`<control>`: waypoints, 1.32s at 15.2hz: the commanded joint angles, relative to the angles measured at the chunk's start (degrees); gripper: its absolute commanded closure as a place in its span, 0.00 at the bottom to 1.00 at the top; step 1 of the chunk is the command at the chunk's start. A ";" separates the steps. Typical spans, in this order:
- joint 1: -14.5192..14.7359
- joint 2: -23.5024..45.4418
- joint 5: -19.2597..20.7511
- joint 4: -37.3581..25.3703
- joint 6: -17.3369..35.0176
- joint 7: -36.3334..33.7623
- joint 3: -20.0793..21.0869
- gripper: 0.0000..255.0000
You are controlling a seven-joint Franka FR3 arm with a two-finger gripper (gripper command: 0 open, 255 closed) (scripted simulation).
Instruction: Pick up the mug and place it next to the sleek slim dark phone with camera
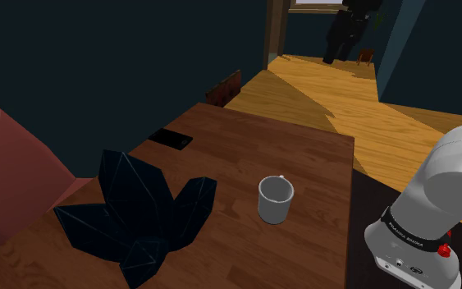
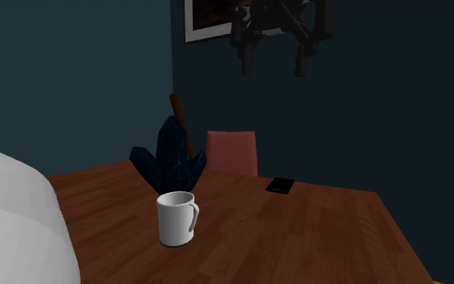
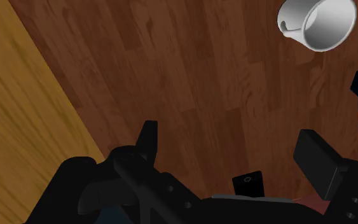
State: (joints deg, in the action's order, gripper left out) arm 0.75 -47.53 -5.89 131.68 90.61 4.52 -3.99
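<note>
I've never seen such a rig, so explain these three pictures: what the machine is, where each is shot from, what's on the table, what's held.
The machine is a white robot arm with a black two-finger gripper. One picture looks down from beside the arm, one is from another spot near it, one from a camera on the gripper. On the table are a white mug, a dark phone near an edge and a dark blue faceted shape. The fingers stand apart above bare wood; nothing is held.

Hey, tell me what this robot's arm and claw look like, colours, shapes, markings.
The arm has smooth, rounded white shells, with a black band carrying small white lettering and a red knob near its base. The claw is all black, with two blocky fingers.
</note>
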 commanded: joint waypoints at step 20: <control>7.72 5.49 -9.14 15.91 18.74 -19.47 26.68 0.00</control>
State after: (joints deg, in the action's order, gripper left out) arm 7.95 -43.12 -14.36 146.92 107.72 -13.53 20.80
